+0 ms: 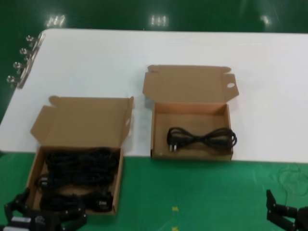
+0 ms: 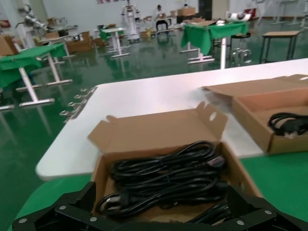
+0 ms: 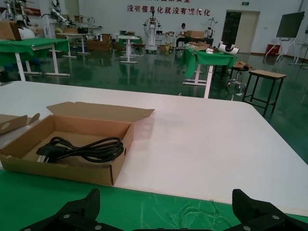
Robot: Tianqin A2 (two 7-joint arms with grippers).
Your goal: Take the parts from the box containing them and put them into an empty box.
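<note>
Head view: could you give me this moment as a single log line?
left gripper: open, near full box | right gripper: open, idle | power cords: several left | holed-tab box: one cord inside

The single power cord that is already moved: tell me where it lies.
In the head view the lone cord lies inside the right-hand box, near its front wall, right of the full box.
</note>
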